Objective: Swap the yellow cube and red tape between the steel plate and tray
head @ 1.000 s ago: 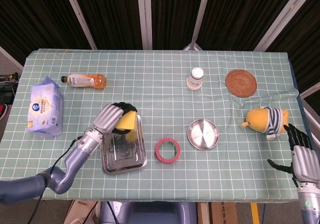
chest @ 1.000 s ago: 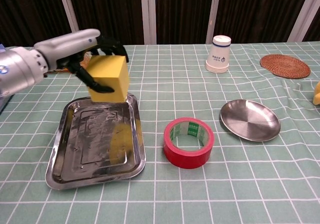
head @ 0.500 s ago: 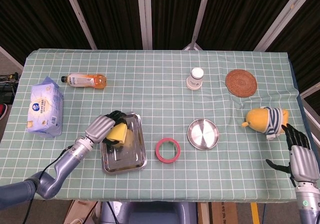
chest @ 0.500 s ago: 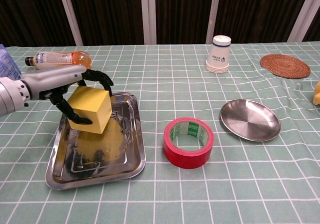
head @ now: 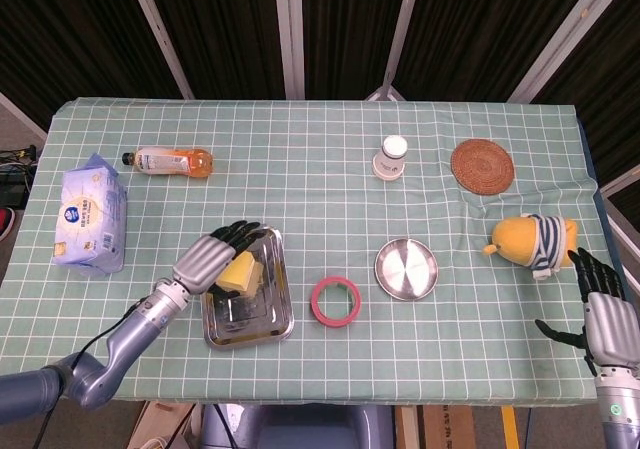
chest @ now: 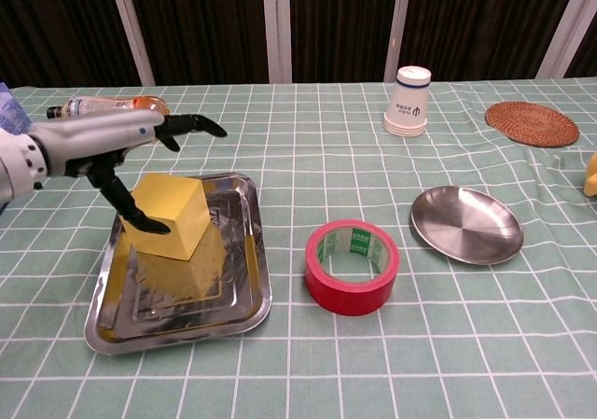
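**Yellow cube resting in the tray, tape on the cloth**

The yellow cube [chest: 169,216] sits inside the steel tray [chest: 244,284], toward its far end; the left hand [chest: 140,148] is spread above it, fingers extended, thumb touching the cube's near-left face, gripping nothing; the red tape [chest: 352,266] lies on the tablecloth between tray and steel plate [chest: 465,224], which holds nothing; the right hand [head: 604,314] hangs open off the table's edge.

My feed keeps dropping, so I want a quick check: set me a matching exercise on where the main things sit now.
Things:
1. yellow cube
2. red tape
3. steel plate
4. paper cup

Places or states:
A. upside down on the cloth, far side
B. in the tray
C. nothing on it
D. on the cloth between tray and plate

Pairs: 1-B, 2-D, 3-C, 4-A
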Robot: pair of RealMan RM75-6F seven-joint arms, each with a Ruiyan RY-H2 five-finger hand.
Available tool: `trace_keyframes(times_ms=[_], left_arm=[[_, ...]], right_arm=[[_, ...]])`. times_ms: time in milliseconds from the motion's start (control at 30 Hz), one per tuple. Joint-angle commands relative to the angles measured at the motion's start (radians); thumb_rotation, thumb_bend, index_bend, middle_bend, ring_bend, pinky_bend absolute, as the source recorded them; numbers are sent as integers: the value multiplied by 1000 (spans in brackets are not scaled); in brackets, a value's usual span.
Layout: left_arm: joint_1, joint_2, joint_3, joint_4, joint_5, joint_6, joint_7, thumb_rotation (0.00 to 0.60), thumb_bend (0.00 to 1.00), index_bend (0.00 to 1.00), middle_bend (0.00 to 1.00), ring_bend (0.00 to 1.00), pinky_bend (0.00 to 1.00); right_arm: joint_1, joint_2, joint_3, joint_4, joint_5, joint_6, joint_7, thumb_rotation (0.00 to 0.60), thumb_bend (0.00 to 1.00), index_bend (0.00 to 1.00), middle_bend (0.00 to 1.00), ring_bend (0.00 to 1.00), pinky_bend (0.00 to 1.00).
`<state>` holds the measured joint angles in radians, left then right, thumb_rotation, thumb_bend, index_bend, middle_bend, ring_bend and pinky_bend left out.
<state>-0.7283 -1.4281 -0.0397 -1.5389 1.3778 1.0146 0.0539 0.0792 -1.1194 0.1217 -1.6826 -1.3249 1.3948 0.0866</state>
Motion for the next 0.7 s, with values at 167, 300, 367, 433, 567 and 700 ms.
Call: trace_keyframes(times_ms=[167, 300, 367, 433, 567, 700], left_arm=[[149, 163, 36, -217, 97, 251, 104, 600, 0, 82, 0, 0, 133], [285, 202, 111, -238, 198, 444, 115, 600, 0, 97, 0, 0, 134], [344, 213, 145, -233, 236, 520, 83, 600, 0, 99, 0, 0, 134], [390, 220, 163, -214, 273, 584, 44, 600, 0, 99, 0, 0, 134], [458, 215, 183, -151, 310, 666, -21, 600, 0, 99, 0, 0, 134], [494, 204, 176, -107, 271, 663, -19, 600, 0, 99, 0, 0, 131]], right_arm=[[5, 5, -4, -1, -13, -6, -3, 600, 20, 0, 0, 0, 0], [37, -6, -20, 6, -61, -53, 6, 600, 20, 0, 0, 0, 0], [77, -3, -34, 3, -107, -113, 23, 600, 20, 0, 0, 0, 0], [131, 5, -46, -7, -169, -180, 42, 600, 20, 0, 0, 0, 0], [238, 11, -56, -39, -262, -305, 84, 600, 20, 0, 0, 0, 0], [319, -14, -44, -75, -260, -406, 31, 600, 21, 0, 0, 0, 0]])
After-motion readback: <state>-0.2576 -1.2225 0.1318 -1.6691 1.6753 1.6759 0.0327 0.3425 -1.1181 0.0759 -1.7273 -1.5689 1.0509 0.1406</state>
